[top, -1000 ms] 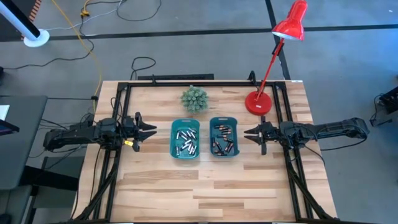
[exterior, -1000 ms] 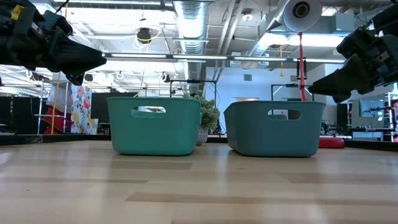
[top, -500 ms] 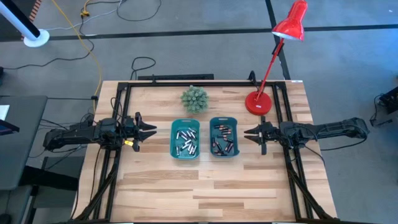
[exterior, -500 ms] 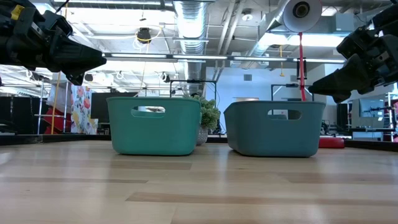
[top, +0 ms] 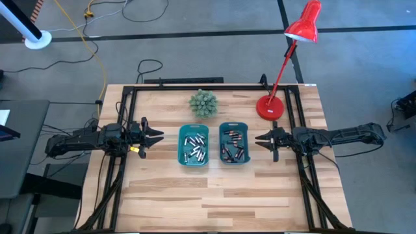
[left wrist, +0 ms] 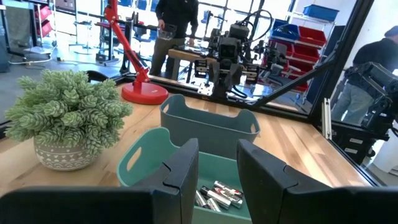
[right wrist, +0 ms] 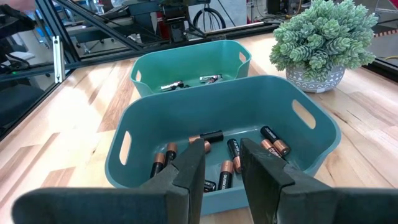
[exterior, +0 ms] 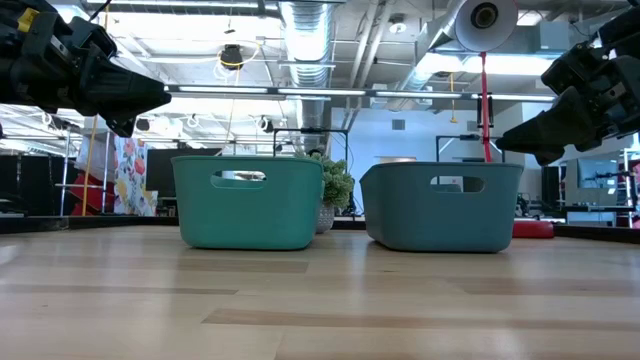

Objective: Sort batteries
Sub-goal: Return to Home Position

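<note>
Wood table (top: 214,195); two teal bins (top: 181,153) hold batteries (top: 195,147); left gripper (top: 158,138), right gripper (top: 259,139) flank bins, fingers parted, empty; likely homing step; next: arms stay still.

The high camera hangs over the bench (top: 214,195) and looks straight down, far enough off to take in the whole top and both arms. The low camera sits at bench-top height, close before the teal bins (exterior: 247,200), facing level into the room beyond. Each wrist camera rides just behind its own gripper — the left gripper (left wrist: 217,155), the right gripper (right wrist: 222,149) — looking forward past it over the bin just ahead to the second bin beyond. All four views share the bins and the potted plant (right wrist: 323,37).
</note>
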